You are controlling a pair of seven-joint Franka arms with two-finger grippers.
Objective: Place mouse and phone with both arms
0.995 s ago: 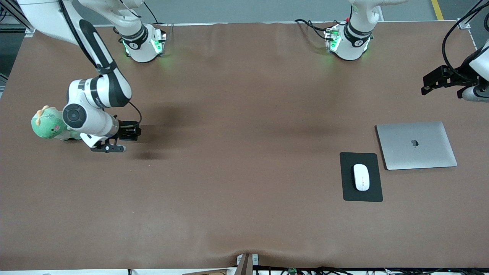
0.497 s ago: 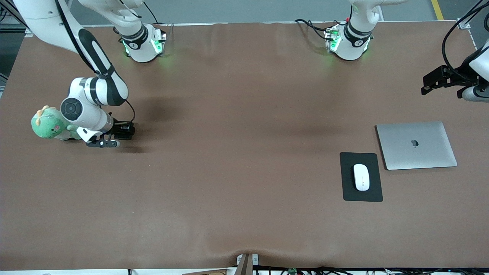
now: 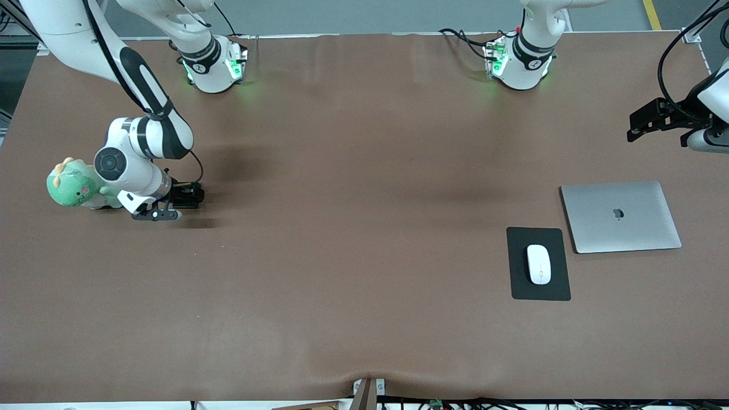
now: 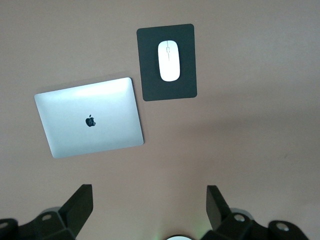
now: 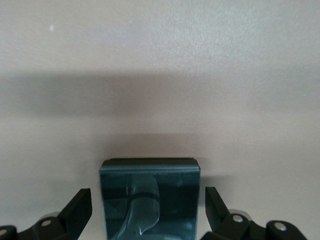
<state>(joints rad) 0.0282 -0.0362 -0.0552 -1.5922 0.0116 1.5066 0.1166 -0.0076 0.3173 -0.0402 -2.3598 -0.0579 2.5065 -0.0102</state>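
The white mouse (image 3: 539,264) lies on a black mouse pad (image 3: 538,290) toward the left arm's end of the table; it also shows in the left wrist view (image 4: 169,61). The phone (image 5: 150,172), a dark slab with a reflective face, lies on the table between the fingers of my right gripper (image 5: 148,200), which is open with a gap on each side. In the front view my right gripper (image 3: 191,196) is low over the table and hides the phone. My left gripper (image 3: 643,122) is open and empty, waiting in the air over its end of the table (image 4: 148,197).
A closed silver laptop (image 3: 621,216) lies beside the mouse pad, farther from the front camera. A green plush toy (image 3: 71,185) sits beside the right arm's wrist, at that arm's end of the table. The table has a brown cover (image 3: 353,256).
My right gripper has shifted a little toward the plush toy and come lower to the table. The left arm, mouse and laptop have not moved.
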